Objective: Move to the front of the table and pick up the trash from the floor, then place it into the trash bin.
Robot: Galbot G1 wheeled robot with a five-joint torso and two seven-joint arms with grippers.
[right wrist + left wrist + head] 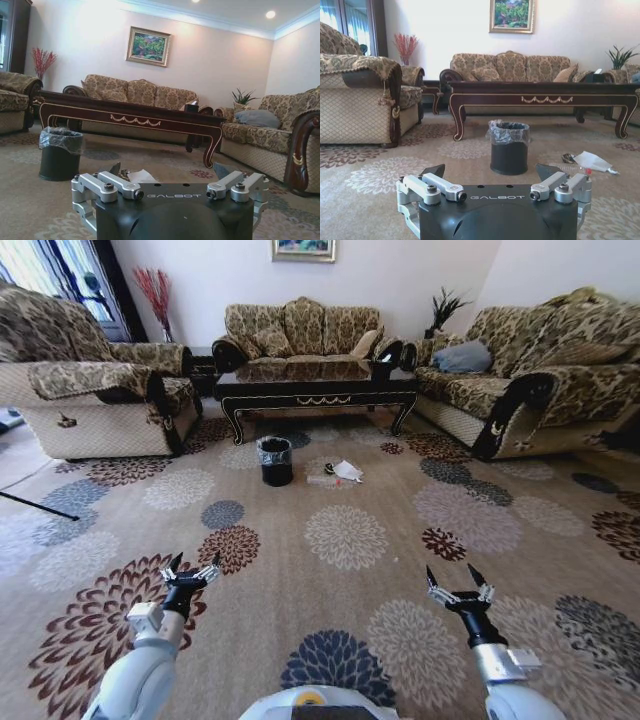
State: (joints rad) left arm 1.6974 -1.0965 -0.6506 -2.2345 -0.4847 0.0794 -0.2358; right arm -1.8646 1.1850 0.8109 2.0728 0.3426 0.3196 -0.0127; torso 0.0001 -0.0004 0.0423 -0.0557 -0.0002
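Here we see the trash bin (275, 460) with its crinkly bag, trash (340, 473) beside it, left gripper (190, 570) and right gripper (457, 585) wide, holding nothing.

The only readable text is the brand name "GALBOT", in light capital letters on the dark housing of the left gripper (490, 172) and again on that of the right gripper (167, 171). No other label or number is legible.

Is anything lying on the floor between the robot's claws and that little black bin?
Only bare patterned carpet between the grippers and the trash bin, per the head view.
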